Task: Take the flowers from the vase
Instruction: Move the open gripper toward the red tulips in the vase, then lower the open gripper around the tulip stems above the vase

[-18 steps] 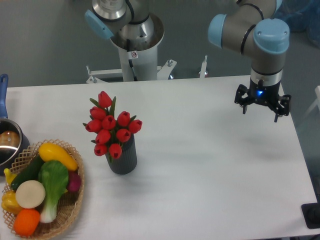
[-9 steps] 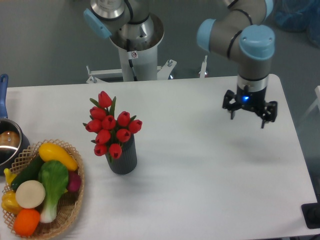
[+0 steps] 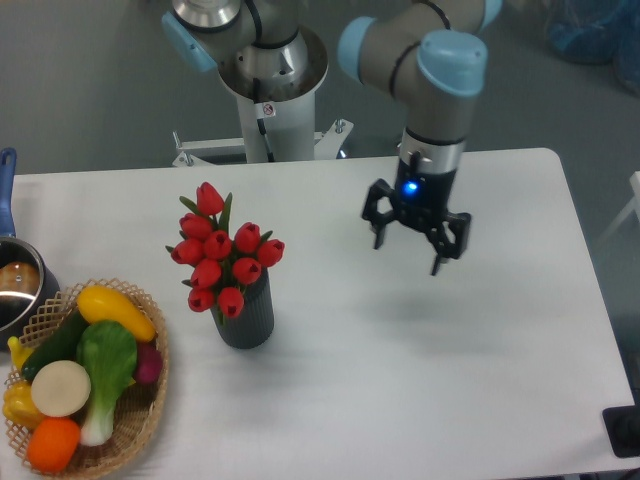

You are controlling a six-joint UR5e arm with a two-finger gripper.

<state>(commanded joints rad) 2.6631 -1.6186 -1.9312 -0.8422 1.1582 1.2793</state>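
Approaching is the step in hand: the end effector (image 3: 408, 245) hangs wide and empty above the desk (image 3: 500, 330). The flowers (image 3: 222, 250) stand in the vase (image 3: 247, 316), well apart to its left; next it must reach their stems.

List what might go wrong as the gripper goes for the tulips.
1. The flowers spread wider than the vase, so the open gripper may catch only a few stems.
2. A sideways pull could tip the small vase.
3. The wicker basket sits close beside the vase and might be knocked.
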